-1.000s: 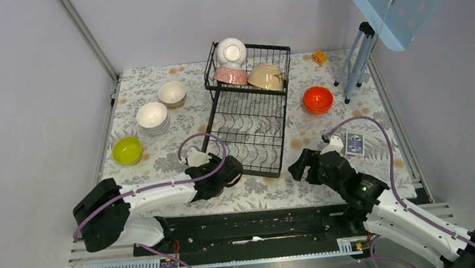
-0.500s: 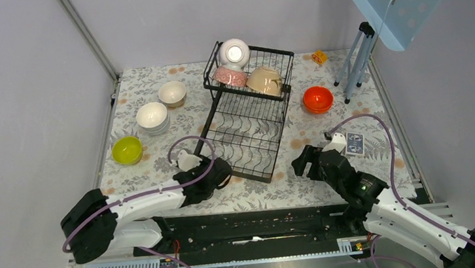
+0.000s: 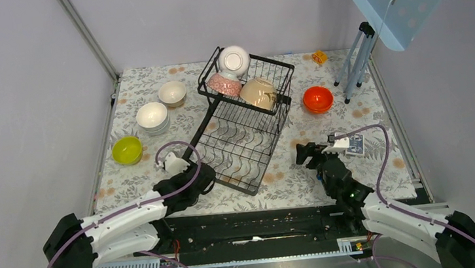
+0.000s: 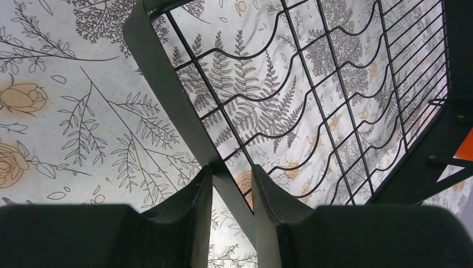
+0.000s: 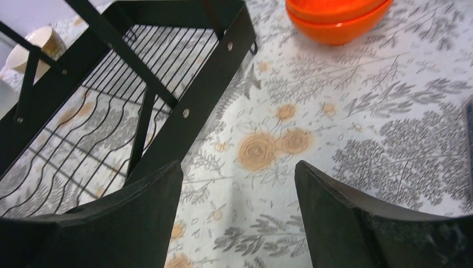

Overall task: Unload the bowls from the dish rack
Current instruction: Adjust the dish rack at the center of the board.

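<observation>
1. The dish rack (image 3: 243,140) sits askew in the middle of the tabletop (image 3: 305,180). Its raised upper basket is at the far end.
2. That basket holds a white bowl (image 3: 234,60) tipped on edge, a pink-patterned bowl (image 3: 223,84) and a cream bowl (image 3: 257,92). The lower tray looks bare.
3. The orange-red bowl (image 3: 317,99) sits out on the right and the yellow-green bowl (image 3: 126,150) on the left.
4. The step in hand looks like shifting the rack by its corner. Drag low and slowly, since the loose bowls could slide out.
5. The left pincer (image 4: 230,178) is pinching the tray's near-left frame bar, its fingers nearly together.
6. The right pincer (image 5: 239,167) is spread wide and holds nothing. It hangs over the tabletop just right of the rack.
</observation>
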`<state>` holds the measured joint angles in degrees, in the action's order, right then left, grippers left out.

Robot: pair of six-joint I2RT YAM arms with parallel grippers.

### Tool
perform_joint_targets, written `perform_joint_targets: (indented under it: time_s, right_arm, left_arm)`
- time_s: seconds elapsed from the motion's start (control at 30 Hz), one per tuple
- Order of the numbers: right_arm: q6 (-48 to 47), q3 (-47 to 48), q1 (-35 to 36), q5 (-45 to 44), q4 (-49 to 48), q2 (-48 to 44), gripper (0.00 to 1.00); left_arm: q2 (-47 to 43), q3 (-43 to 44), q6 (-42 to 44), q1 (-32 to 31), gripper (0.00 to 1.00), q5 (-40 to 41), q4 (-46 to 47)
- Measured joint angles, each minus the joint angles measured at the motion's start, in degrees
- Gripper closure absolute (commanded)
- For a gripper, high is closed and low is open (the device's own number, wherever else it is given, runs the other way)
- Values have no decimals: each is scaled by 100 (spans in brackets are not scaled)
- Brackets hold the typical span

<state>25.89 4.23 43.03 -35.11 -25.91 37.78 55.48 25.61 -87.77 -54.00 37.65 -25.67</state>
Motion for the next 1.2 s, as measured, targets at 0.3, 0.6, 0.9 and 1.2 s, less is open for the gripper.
perform_joint_targets:
  time_s: [0.3, 0.6, 0.9, 1.2]
  right_arm:
    - [-1279, 389, -175, -118, -3254, 2264, 24]
    - [-1228, 1379, -1110, 645, -3932, 3401, 29]
    - [-1150, 1947, -1311, 1388, -4035, 4406, 35]
    - [-1110, 2271, -1364, 1539, -4142, 5016, 60]
  left_arm:
    - [-282, -70, 247, 48, 72, -33, -199]
    - [-785, -168, 380, 57, 72, -33, -667]
    - [-1167, -249, 398, 59, 71, -33, -999]
    - [-1357, -249, 431, 59, 71, -31, -1261]
